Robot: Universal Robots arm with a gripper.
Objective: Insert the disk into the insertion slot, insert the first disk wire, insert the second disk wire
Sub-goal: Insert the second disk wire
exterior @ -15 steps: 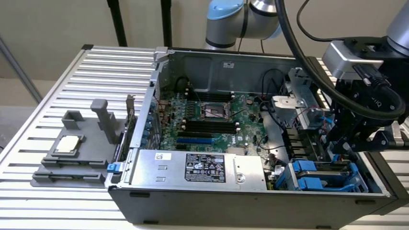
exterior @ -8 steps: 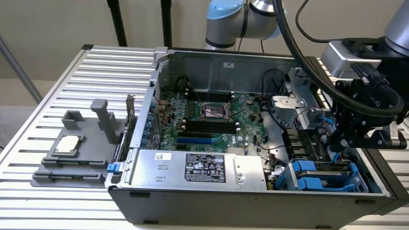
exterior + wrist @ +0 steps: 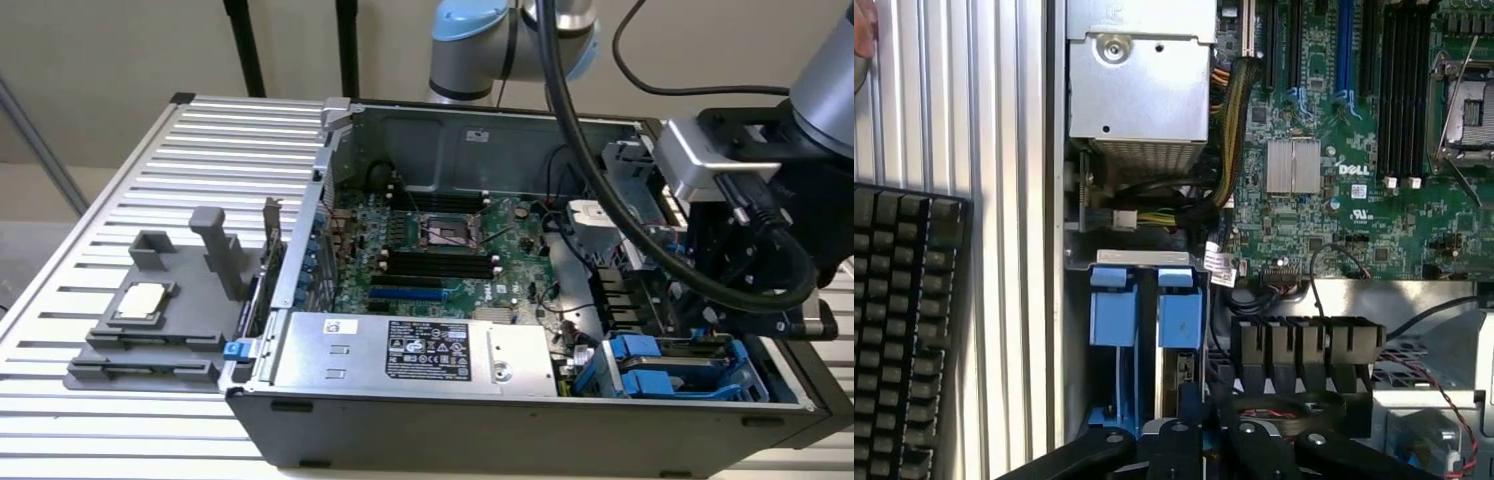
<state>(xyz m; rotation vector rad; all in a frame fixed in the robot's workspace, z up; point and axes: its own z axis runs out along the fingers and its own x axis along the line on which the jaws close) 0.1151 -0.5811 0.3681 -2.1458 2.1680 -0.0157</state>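
Currently your gripper [image 3: 1189, 425] is down inside the open computer case [image 3: 534, 420], at the insertion slot [image 3: 681, 368] in the corner by the silver power supply box [image 3: 414, 350]. Its fingers [image 3: 1176, 432] are drawn close on what looks like a disk wire, beside the blue rails [image 3: 1112, 310]. You can see a keyboard [image 3: 899, 320] on the counter [image 3: 1004, 200] just beside the case.

Ribbed matt metal table [image 3: 160, 160], glossy blue plastic insertion slot [image 3: 667, 365] rails, brushed silver metal box [image 3: 400, 350]
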